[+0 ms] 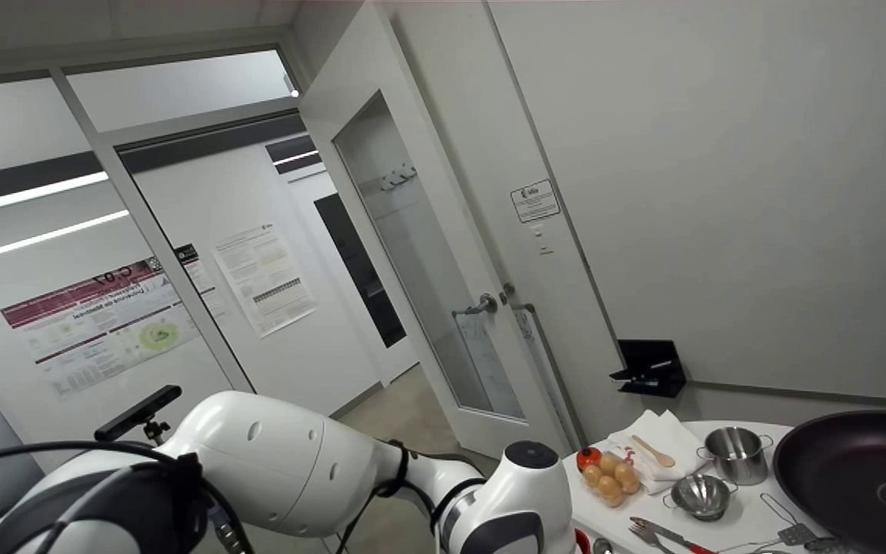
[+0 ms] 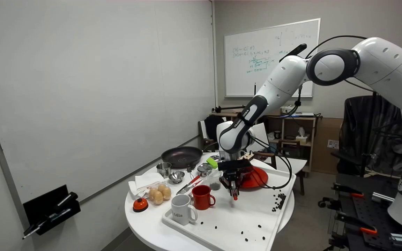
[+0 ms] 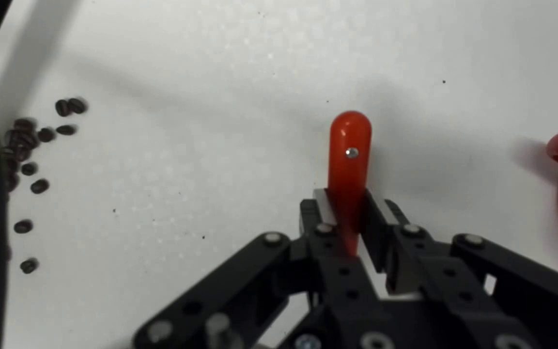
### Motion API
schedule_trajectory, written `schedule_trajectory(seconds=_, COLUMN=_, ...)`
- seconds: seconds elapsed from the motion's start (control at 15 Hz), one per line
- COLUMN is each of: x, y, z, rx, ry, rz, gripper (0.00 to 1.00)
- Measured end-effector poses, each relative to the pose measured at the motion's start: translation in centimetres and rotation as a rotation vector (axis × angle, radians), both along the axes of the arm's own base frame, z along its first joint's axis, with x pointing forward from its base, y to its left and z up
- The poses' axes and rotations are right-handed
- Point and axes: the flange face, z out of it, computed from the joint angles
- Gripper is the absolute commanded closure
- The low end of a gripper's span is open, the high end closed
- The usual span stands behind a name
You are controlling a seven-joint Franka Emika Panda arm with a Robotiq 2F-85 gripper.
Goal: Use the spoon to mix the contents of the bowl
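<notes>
Spoon handle points up wrist view, lengthwise between fingers

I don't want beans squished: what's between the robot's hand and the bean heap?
From the hand: white tray with tiny dark specks, then loose beans beside the bean heap, in the wrist view.

A robotics lab: in an exterior view a robot arm arches at two o'clock and a scribbled-on whiteboard hangs at one.
</notes>
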Motion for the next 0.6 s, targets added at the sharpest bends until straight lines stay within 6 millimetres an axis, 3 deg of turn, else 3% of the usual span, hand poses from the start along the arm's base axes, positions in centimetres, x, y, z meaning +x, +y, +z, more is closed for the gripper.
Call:
schedule_trajectory(seconds=0.27, x=0.6, y=1.1, z=-1.0, rx=0.002, ry=0.002, rz=-0.01, gripper=0.94)
schedule_trajectory(seconds=0.6, x=1.4, y=1.1, z=-3.2, rx=-0.007, ry=0.018, rz=-0.046, gripper=0.94)
